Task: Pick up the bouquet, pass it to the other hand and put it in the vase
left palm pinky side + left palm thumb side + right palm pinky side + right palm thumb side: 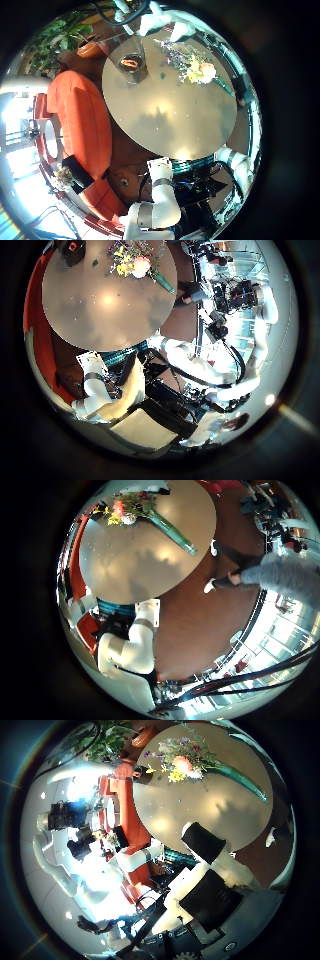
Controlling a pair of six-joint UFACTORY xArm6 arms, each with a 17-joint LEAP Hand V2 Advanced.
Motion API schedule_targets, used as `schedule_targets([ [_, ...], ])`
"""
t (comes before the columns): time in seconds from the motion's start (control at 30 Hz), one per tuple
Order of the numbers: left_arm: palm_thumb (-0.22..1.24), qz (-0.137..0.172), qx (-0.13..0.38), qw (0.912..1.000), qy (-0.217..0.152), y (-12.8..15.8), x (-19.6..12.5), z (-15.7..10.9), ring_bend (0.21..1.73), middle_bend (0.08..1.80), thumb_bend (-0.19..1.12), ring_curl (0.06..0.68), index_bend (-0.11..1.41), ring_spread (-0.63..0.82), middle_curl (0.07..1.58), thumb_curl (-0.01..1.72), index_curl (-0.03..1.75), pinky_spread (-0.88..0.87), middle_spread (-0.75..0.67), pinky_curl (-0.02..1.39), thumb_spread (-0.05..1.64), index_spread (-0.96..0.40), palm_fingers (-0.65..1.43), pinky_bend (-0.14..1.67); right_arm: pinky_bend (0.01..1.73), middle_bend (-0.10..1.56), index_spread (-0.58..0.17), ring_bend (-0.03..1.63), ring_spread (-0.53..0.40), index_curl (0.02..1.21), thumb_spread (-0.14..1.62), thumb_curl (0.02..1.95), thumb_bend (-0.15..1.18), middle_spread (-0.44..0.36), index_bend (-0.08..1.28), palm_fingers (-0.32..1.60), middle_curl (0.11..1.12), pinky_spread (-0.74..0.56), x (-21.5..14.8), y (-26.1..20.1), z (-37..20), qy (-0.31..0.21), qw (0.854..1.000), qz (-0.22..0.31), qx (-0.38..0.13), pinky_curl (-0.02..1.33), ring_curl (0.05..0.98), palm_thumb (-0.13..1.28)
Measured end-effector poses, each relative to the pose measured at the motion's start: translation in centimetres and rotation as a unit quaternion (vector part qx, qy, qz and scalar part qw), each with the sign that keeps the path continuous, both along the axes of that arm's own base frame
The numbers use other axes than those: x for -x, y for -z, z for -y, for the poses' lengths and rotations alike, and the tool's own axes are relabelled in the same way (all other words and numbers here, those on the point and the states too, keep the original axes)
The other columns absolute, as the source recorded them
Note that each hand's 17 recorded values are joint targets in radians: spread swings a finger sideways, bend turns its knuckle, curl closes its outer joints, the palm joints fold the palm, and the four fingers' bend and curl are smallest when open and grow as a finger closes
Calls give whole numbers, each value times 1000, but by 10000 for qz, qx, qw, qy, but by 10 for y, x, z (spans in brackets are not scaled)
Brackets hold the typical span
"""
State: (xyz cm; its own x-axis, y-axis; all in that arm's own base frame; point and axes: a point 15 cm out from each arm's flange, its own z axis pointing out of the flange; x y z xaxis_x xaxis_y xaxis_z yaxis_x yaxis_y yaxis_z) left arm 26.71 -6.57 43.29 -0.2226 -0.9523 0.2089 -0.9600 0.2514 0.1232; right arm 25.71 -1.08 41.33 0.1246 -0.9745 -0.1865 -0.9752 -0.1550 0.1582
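The bouquet (pixel 195 68) lies flat on the round table (pixel 170 115), with its wrapped stems pointing to the table's edge. The vase (pixel 133 63) stands upright on the table beside it, a short way from the flowers. The left hand (pixel 158 200) is high above the table, well away from both, with its fingers relaxed and holding nothing. The left thumb side palm view shows the bouquet (pixel 135 260) and the left hand's fingers (pixel 110 400). The right hand (pixel 135 640) is also high above the table, open and empty. The bouquet shows in the right little finger side palm view (pixel 150 515) and in the right thumb side palm view (pixel 190 762).
A curved upholstered seat (pixel 80 120) stands on the floor against the table's side. Potted plants (pixel 70 35) stand on the floor beyond the table. The floor (pixel 210 620) lies around the table.
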Motion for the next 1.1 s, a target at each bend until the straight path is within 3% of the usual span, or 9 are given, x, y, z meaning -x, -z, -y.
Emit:
schedule_targets([
  [0.47, 447, -9, -145, 9999, 27, 4, 2, -5, 380, 192, -23, 224, 184, 590, 311, 341, 363, 534, 460, 258, 1085, 61, 41, 184, 517, 322, -415, 613, -21, 336, 1168, 403, -19, -88, 182, 407, 391, 391, -5, -1, 7, -66, 9999, -33, 153, 72, 166, 627],
  [0.77, 446, -82, -309, 9972, 677, 14, 0, 21, 381, 192, -23, 224, 185, 588, 313, 343, 364, 528, 457, 258, 1085, 52, 47, 182, 524, 319, -412, 644, -75, 322, 1162, 402, -15, -104, 162, 432, 386, 377, -24, 7, 41, 339, 9993, -148, 86, 84, 174, 645],
  [0.93, 446, -197, -314, 9934, 1087, 22, -9, 37, 382, 192, -23, 224, 185, 586, 313, 344, 365, 525, 456, 257, 1084, 49, 48, 183, 549, 324, -408, 665, -92, 309, 1147, 405, -19, -113, 157, 416, 387, 360, -44, 16, 90, 895, 9954, -329, -16, 92, 181, 656],
  [1.1, 444, -123, -252, 9899, 1392, 20, -4, 45, 378, 190, -23, 224, 188, 588, 312, 341, 367, 531, 457, 258, 1092, 48, 43, 183, 554, 331, -391, 693, -100, 300, 1129, 412, -22, -112, 160, 398, 388, 344, -63, 27, 126, 1280, 9906, -469, -118, 96, 188, 663],
])
